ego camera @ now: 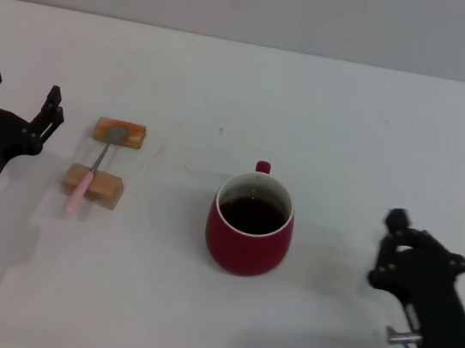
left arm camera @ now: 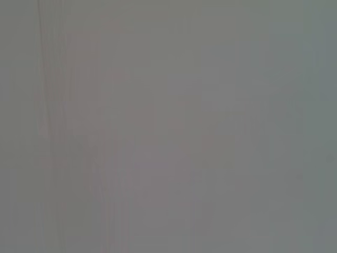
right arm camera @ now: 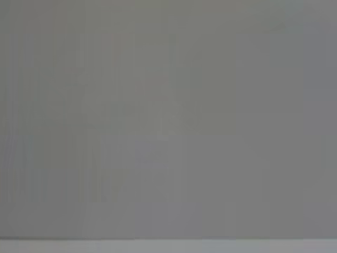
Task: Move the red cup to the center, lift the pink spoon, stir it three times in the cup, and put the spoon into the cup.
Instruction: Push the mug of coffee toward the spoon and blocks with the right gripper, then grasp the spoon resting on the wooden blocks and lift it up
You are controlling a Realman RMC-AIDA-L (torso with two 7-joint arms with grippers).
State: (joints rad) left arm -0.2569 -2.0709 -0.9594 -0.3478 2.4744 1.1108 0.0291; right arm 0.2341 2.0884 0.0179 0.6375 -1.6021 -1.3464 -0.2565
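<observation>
The red cup (ego camera: pixel 250 224) stood at the middle of the frame, the pink spoon (ego camera: pixel 84 184) at left across two wooden blocks (ego camera: pixel 93 186). My left gripper (ego camera: pixel 20 96) was spread wide at the left edge, holding nothing. For my right gripper (ego camera: pixel 398 241), lower right, I could not tell.

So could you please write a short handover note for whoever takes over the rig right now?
Left claw: open, empty, at the table's left edge beside the blocks.
Right claw: away from the cup on its right, holding nothing visible.
Red cup: upright near the middle of the white table, dark liquid inside.
Pink spoon: lying across two wooden blocks.
Done: the cup looks centred.
Left: lift spoon, stir three times, leave it in the cup.
</observation>
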